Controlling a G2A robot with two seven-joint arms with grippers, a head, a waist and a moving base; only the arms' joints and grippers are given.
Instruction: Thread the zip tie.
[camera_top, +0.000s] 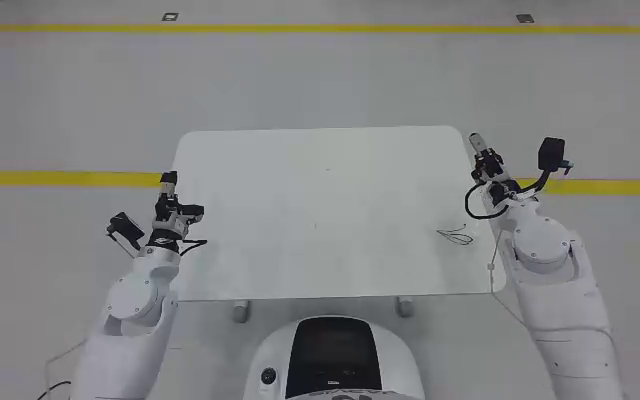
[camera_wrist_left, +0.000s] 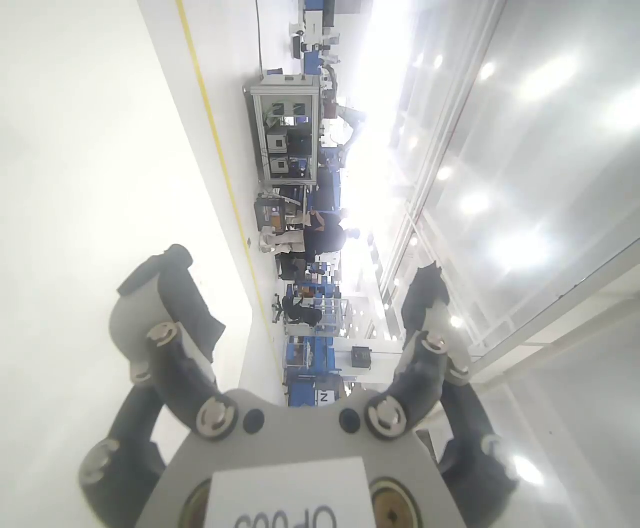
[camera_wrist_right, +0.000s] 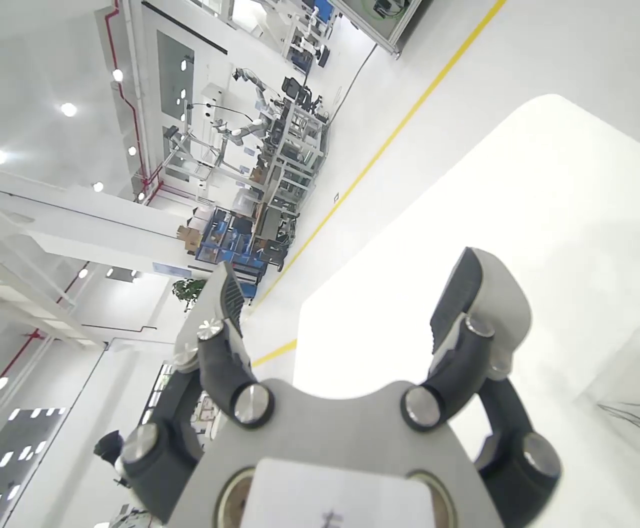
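Note:
A thin black zip tie lies looped on the white table near its right edge. It also shows as dark thin lines at the margin of the right wrist view. My right gripper is raised beside the table's far right corner, well behind the zip tie. In its own view the right gripper is open with nothing between its fingers. My left gripper is over the table's left edge. The left gripper is open and holds nothing, facing the room.
The table's rounded far corner lies ahead of the right gripper. A yellow floor line runs behind both arms. Racks and workstations stand far off in the room.

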